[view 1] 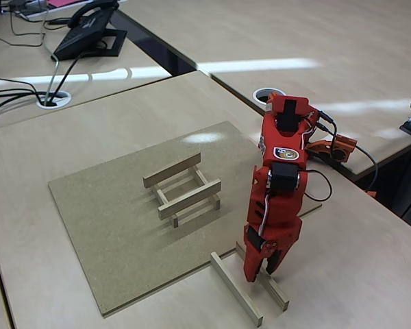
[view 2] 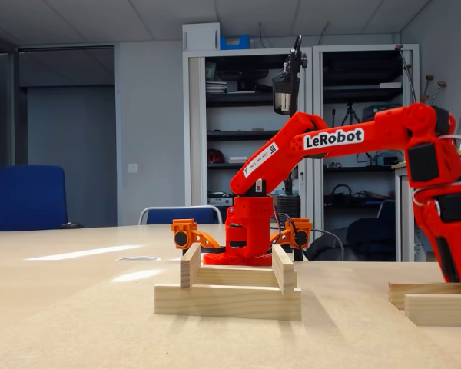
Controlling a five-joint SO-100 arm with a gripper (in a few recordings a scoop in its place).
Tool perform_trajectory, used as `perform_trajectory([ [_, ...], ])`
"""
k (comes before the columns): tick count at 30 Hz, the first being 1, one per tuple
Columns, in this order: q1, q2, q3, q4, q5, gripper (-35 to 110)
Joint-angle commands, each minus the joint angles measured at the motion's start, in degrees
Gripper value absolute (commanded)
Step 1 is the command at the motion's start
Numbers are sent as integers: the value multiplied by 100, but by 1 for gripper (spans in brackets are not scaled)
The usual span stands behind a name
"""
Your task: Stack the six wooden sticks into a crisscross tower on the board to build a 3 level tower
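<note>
On the speckled board (view 1: 103,226) stands a two-level tower (view 1: 183,188) of pale sticks, two parallel sticks crossing two below; it also appears low and centred in the other fixed view, tower (view 2: 227,288). Two more wooden sticks lie off the board on the desk in front of it, a left stick (view 1: 236,288) and a right stick (view 1: 275,290), seen side-on as sticks (view 2: 438,307). My red gripper (view 1: 262,269) points straight down over the right stick, open, a fingertip either side of it. That stick lies flat on the desk.
The arm's base (view 1: 332,147) is clamped at the desk's right edge, beside a cable grommet (view 1: 268,94). A desk phone (view 1: 89,31) and cables sit far back left. A dark gap separates the desks behind the board.
</note>
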Motion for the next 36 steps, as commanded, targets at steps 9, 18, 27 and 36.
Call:
perform_trajectory([
  [9, 97, -132, -826, 334, 387, 0],
  [18, 281, -817, -3507, 1749, 1187, 0],
  [27, 650, 624, -2399, 1775, 1389, 0],
  [36, 1336, 3208, 896, 1626, 26, 0],
])
